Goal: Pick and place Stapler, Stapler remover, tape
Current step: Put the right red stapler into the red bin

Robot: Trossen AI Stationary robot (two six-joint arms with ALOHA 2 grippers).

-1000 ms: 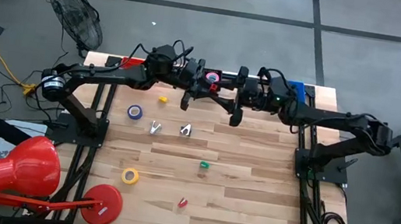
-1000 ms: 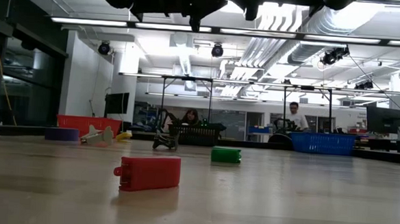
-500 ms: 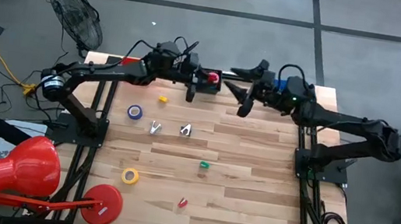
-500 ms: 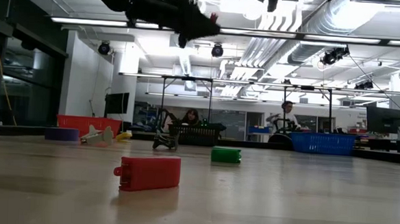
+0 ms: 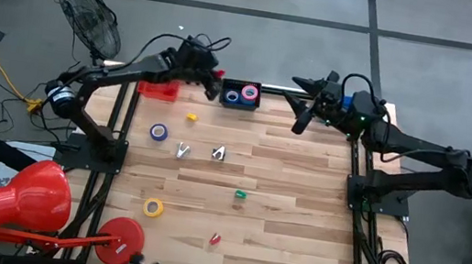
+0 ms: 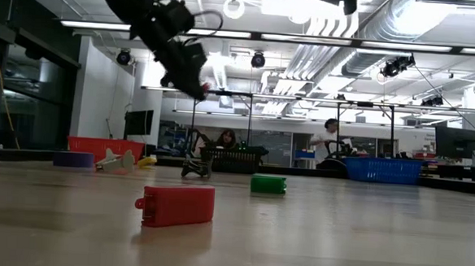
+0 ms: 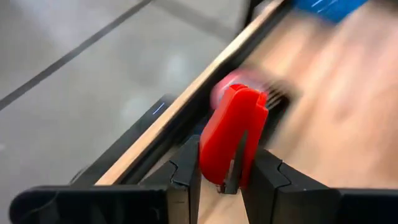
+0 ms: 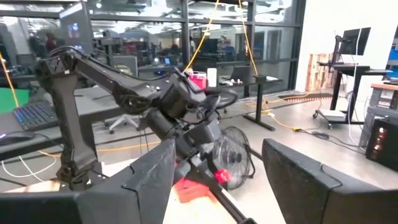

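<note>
- Done so far, as you can read it from above: the black bin (image 5: 241, 94) at the far edge of the table (image 5: 293, 251) already holds two tape rolls, a blue one (image 5: 232, 96) and a pink one (image 5: 250, 91).
- In hand: your left gripper (image 7: 221, 163) is clamped on a small red stapler (image 7: 231, 138), held in the air near the far edge, between the red bin (image 5: 158, 90) and the black bin. The low view shows it well above the surface (image 6: 197, 86).
- My read: this item is close to drop-off, most likely into the red bin; not released yet.
- Still out on the table: a blue roll (image 5: 158, 132) near the left edge, a yellow roll (image 5: 153, 206) toward the near left, a small yellow piece (image 5: 192, 117) by the far edge.
- Also left: two metal staple removers (image 5: 182, 150) (image 5: 218, 153) side by side left of centre, a green stapler (image 5: 240, 194) mid-table, a second red stapler (image 5: 214, 238) nearer the front edge.
- So roughly a third done, most picks still ahead of you.
- Your right gripper (image 5: 299, 111) hangs over the far edge, right of the black bin, fingers spread wide and holding nothing; its wrist view shows both fingers (image 8: 149, 180) apart with only the left arm between them.
</note>
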